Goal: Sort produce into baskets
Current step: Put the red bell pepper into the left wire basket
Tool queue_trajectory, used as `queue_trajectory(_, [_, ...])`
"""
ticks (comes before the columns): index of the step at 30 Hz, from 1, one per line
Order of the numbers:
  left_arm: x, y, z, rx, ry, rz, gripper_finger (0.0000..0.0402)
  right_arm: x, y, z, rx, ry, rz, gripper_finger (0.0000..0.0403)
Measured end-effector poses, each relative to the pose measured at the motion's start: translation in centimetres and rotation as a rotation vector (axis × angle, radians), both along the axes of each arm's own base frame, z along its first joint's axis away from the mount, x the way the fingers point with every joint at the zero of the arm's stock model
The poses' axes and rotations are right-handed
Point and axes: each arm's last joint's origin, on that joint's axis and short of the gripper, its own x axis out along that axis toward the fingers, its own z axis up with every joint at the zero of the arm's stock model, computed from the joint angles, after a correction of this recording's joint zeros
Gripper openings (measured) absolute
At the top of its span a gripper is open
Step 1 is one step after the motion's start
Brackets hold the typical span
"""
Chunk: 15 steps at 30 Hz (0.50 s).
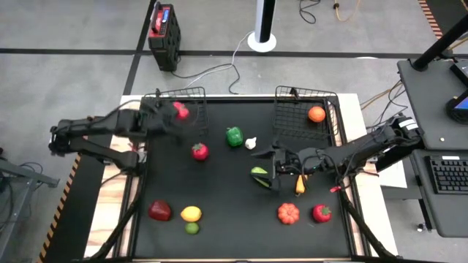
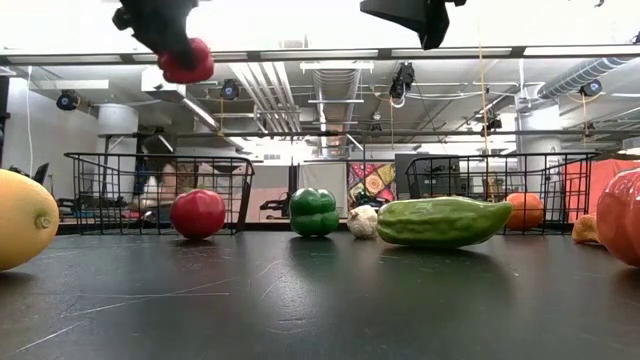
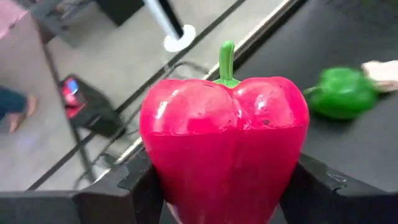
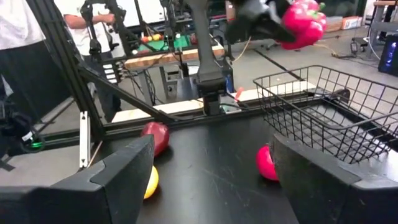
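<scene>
My left gripper [image 1: 174, 114] is shut on a red bell pepper [image 3: 224, 124] and holds it high over the left wire basket [image 1: 191, 93]. The low view shows this pepper [image 2: 187, 62] far above the table. My right gripper [image 1: 273, 170] hangs open above a green cucumber [image 1: 259, 175], with nothing between its fingers [image 4: 124, 180]. The right basket [image 1: 292, 102] holds an orange [image 1: 316, 113]. A red tomato [image 1: 199, 151], a green pepper [image 1: 234, 136] and a white garlic [image 1: 251, 143] rest on the black mat. My left gripper pinches the red pepper by its two opposite side walls [image 3: 155, 168], low on the body, one finger [image 3: 140, 186] on each side. The fingers slant down toward the far side. The pepper is lifted clear, its green stem [image 3: 227, 59] pointing away from the gripper.
Near the front edge lie a red apple [image 1: 160, 210], a lemon [image 1: 191, 213], a lime [image 1: 191, 228], an orange pumpkin [image 1: 288, 213] and a red piece [image 1: 322, 212]. An orange carrot [image 1: 300, 184] lies beside the right gripper. A person's torso [image 4: 18, 37] shows beyond the table.
</scene>
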Motion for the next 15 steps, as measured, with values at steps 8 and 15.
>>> queue_trajectory(8, [-0.3, 6.5, -0.6, -0.208, 0.086, -0.165, 0.0226, 0.0, 0.0, -0.1, -0.003, 0.007, 0.000, 0.0309])
queue_trajectory(15, [-0.3, 11.3, -3.0, -0.345, 0.215, -0.317, 0.0233, 0.0, 0.0, -0.3, -0.009, 0.030, 0.000, 0.0304])
